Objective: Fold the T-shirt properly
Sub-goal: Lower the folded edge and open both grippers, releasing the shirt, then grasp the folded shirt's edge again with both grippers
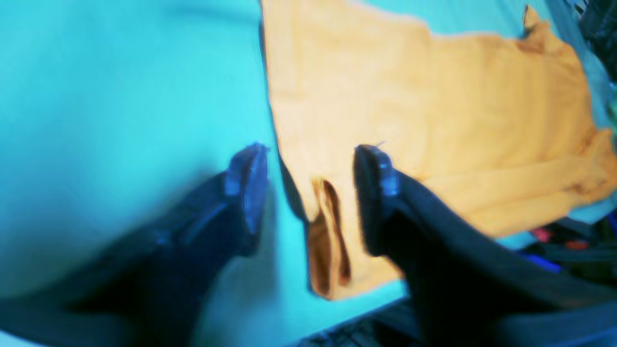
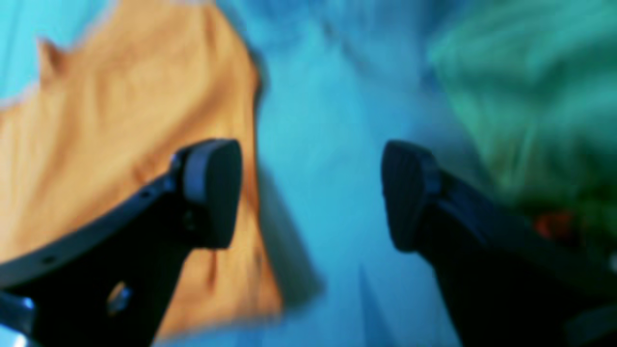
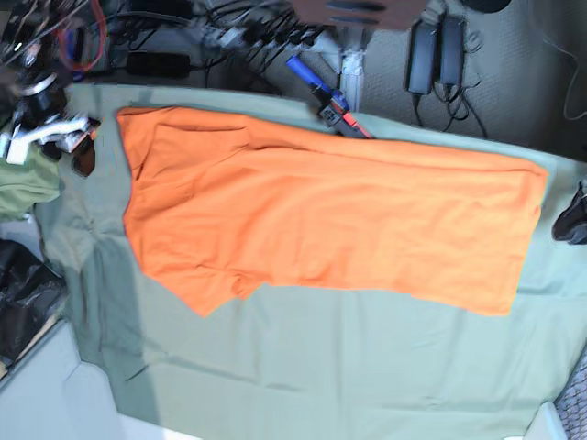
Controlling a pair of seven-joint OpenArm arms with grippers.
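While the left wrist view is blurred, we can make out the left gripper (image 1: 308, 188) with its jaws about half open and nothing between them, hanging above the T-shirt (image 1: 434, 125) at one of its edges, where a small fold of orange fabric stands up; one finger is over the shirt, the other over the table cloth (image 1: 120, 120) beside it. From the right wrist view, also blurred, we see the right gripper (image 2: 311, 193) with jaws spread and holding nothing, one finger above the T-shirt's edge, the other over bare cloth, and a green garment (image 2: 520, 96) lies off to the far side of the cloth from the shirt. Looking from the base view, we find the T-shirt (image 3: 330, 220) spread flat across the middle of the table cloth (image 3: 321, 367), with one arm (image 3: 46, 128) just off its short end beside the green garment (image 3: 23, 183).
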